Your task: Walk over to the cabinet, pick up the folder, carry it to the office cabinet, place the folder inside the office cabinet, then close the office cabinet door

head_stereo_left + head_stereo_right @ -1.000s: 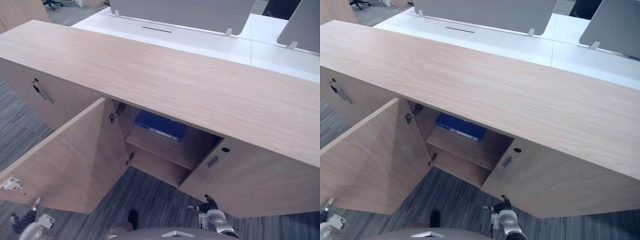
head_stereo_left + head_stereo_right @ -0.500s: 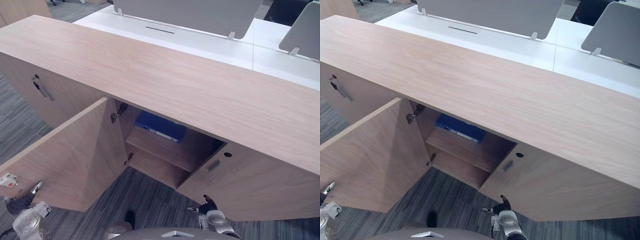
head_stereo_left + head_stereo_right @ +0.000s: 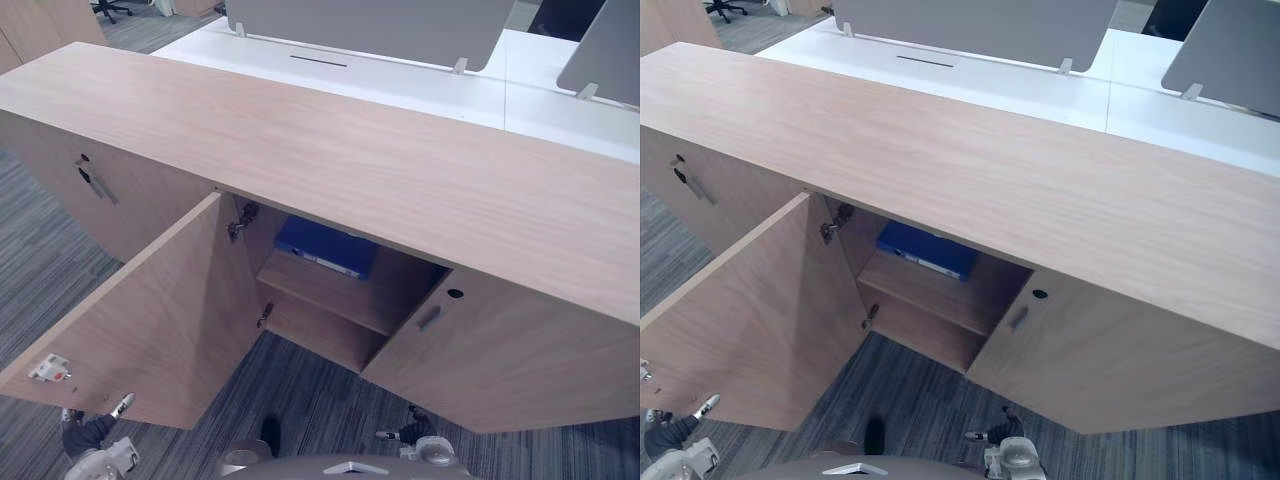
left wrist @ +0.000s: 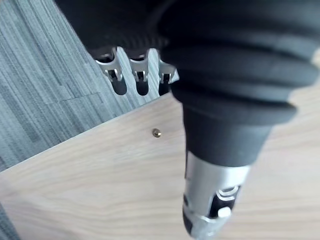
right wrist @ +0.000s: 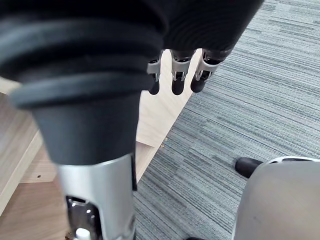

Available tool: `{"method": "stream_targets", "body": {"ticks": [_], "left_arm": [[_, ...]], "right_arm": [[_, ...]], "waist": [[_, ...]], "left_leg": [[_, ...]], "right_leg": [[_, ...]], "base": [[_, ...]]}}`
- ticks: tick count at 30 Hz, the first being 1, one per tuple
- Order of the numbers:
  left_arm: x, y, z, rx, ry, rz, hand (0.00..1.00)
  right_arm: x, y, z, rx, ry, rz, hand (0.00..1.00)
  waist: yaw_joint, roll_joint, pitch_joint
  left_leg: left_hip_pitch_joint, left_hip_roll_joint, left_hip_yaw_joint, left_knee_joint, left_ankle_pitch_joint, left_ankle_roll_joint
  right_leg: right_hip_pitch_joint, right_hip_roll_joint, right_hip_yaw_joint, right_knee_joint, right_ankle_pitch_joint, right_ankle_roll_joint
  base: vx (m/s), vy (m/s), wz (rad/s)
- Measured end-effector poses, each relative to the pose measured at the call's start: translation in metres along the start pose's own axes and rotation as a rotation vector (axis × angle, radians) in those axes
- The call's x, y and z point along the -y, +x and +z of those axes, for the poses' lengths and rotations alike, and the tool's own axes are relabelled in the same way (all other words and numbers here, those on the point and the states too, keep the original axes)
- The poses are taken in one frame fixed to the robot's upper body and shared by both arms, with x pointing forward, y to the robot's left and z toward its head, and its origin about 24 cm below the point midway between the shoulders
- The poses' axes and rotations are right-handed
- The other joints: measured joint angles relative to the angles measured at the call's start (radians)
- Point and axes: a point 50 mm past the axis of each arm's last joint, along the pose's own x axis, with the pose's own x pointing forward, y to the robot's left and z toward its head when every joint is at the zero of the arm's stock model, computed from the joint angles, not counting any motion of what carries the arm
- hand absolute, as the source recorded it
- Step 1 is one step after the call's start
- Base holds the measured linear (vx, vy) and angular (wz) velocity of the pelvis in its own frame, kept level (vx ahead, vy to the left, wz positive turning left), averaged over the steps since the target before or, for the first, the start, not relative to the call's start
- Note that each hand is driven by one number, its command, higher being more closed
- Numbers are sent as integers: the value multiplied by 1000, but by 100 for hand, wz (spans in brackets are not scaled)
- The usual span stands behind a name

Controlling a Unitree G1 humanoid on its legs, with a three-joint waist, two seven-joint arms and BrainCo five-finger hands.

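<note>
- Blue folder [image 3: 326, 246] lies on the shelf [image 3: 330, 297] inside the office cabinet [image 3: 400, 180], at frame centre. The door [image 3: 160, 320] stands swung open at lower left.
- Left hand [image 4: 141, 70], wrist view: fingers relaxed and empty, beside the door's wood face.
- Right hand [image 5: 176, 75], wrist view: fingers relaxed and empty, above the carpet [image 5: 240, 100].

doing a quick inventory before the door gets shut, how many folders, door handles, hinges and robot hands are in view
blue folder: 1
door handles: 2
hinges: 2
hands, left hand and right hand: 2
total: 7
</note>
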Motion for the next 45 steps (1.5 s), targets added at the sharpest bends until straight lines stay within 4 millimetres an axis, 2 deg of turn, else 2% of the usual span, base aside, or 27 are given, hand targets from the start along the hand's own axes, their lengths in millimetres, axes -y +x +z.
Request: {"method": "stream_targets", "body": {"ticks": [1,3,7,11,13,17,20,21,22,24,27,28,29,30,31,33,34,35,36,37,38,39,40,41,42,43,45], "left_arm": [[4,-5,-8,-30,21,-30,0],[10,-11,-17,-67,25,-66,0],[23,-34,-48,-195,97,-176,0],[54,-62,-69,-264,175,-397,0],[69,-75,-76,-283,195,-506,0],[71,-74,-77,-285,244,-536,0],[71,-76,-80,-302,250,-533,0],[66,-74,-81,-306,266,-528,0],[62,-72,-82,-314,290,-540,0],[64,-75,-86,-323,310,-540,0],[69,-69,-80,-292,349,-569,0],[66,-63,-76,-273,373,-576,0],[70,-60,-73,-253,397,-589,0],[73,-65,-77,-268,403,-598,0],[84,-65,-78,-277,383,-589,0],[96,-62,-72,-253,359,-582,0],[103,-56,-62,-209,354,-593,0],[113,-50,-49,-156,343,-610,0],[122,-51,-46,-146,324,-625,0],[133,-55,-44,-135,294,-648,0],[138,-57,-42,-126,283,-662,0],[150,-58,-33,-83,265,-696,0],[151,-49,-19,-16,282,-704,0],[157,-48,-15,-6,280,-715,0],[164,-51,-13,0,259,-727,0],[171,-49,-6,23,253,-736,0],[182,-43,12,82,245,-744,0]], "right_arm": [[1,0,3,13,2,-4,0],[3,0,4,23,9,-11,0],[3,-1,8,48,17,-16,0],[1,-1,14,71,8,-9,0],[0,-2,17,88,13,-9,0],[-6,-3,16,94,-16,12,0],[-6,-4,18,109,-22,12,0],[-12,-6,16,104,-20,27,0],[-13,-7,13,96,-20,30,0],[-11,-7,17,112,-34,28,0],[-12,-7,17,114,-33,30,0],[-19,-9,12,95,-25,47,0],[-18,-9,10,91,-20,42,0],[-9,-7,15,111,-32,22,0],[-6,-4,23,129,-40,16,0],[-5,-3,27,138,-37,13,0],[-8,-4,24,125,-36,21,0],[-13,-5,16,95,-25,32,0],[-8,-3,17,92,-30,20,0],[-4,-2,17,92,-39,11,0],[-2,-1,21,102,-39,4,0],[2,1,27,113,-24,-12,0],[-10,-3,17,83,-10,16,0],[-8,-3,14,77,-10,12,0],[-1,-1,16,85,-22,-2,0],[-1,-1,17,86,-17,-4,0],[-1,-1,16,83,-10,-5,0]], "waist": [[-3,2,0],[-6,16,-3],[-10,39,-5],[-18,43,-7],[-37,45,-8],[-46,39,-21],[-52,55,-32],[-60,29,-39],[-58,27,-52],[-65,50,-62],[-78,49,-71],[-89,9,-82],[-78,17,-81],[-81,56,-83],[-86,92,-92],[-93,95,-94],[-104,62,-97],[-106,16,-96],[-100,30,-90],[-99,41,-96],[-101,79,-102],[-111,95,-97],[-129,31,-99],[-122,36,-94],[-122,67,-101],[-128,82,-106],[-139,70,-106]], "left_leg": [[-16,-2,14,0,18,3],[-26,5,20,0,24,-2],[-42,37,109,1,31,1],[-61,49,196,1,24,2],[-60,48,212,1,19,1],[-61,45,234,5,8,-10],[-63,52,273,1,-9,-15],[-67,40,290,11,-24,-24],[-85,37,296,103,2,54],[-48,36,299,50,-52,16],[-35,21,315,4,-54,-2],[-46,-10,317,43,-52,19],[-60,2,315,147,-58,66],[-34,27,321,134,-134,23],[-36,48,359,106,-137,14],[-46,57,338,79,-129,-11],[-49,23,304,49,-134,-64],[-64,-26,241,73,-114,-34],[-64,-18,228,63,-109,-22],[-48,-13,254,7,-111,-39],[-57,4,263,0,-119,-55],[-63,30,280,0,-128,-81],[-58,-19,284,30,-118,-65],[-62,-13,265,74,-97,-18],[-52,19,260,69,-89,5],[-59,31,279,67,-92,-1],[-58,34,299,66,-91,-3]], "right_leg": [[-21,-4,31,-3,-23,25],[-41,2,44,4,-23,20],[-110,29,163,13,-18,19],[-180,43,248,13,-7,2],[-189,41,261,12,-1,-7],[-209,32,280,18,2,-27],[-223,43,312,2,12,-40],[-238,14,320,-5,11,-52],[-247,5,328,-20,19,-49],[-245,19,344,-65,50,-43],[-251,9,336,-71,51,-42],[-275,-37,336,-65,45,-50],[-275,-35,341,-69,51,-43],[-273,-2,341,-89,53,-43],[-306,35,360,-41,89,-4],[-338,87,361,43,94,-2],[-339,102,364,70,78,1],[-347,76,387,61,98,22],[-346,90,391,52,101,16],[-335,105,406,-6,101,11],[-323,116,405,-27,98,-2],[-346,144,387,59,122,-34],[-330,100,414,35,64,-32],[-328,103,418,20,107,-10],[-316,139,430,-29,130,-29],[-294,142,448,-76,140,-29],[-290,139,447,-116,163,-35]], "base": [[-131,-13,-16],[-123,-4,-19],[-95,27,-65],[-48,28,-77],[-41,31,-30],[-37,10,-18],[-39,3,-42],[-17,94,-36],[75,97,-49],[95,81,-41],[-87,77,-9],[-23,84,-26],[45,70,-63],[70,72,-99],[12,62,-86],[-69,39,-27],[-24,-5,15],[-13,-22,8],[-47,-12,-41],[-72,-15,-63],[-51,3,-77],[77,28,-50],[97,20,-52],[144,-20,-77],[61,-41,-99],[56,-28,-94],[20,-4,-51]]}}
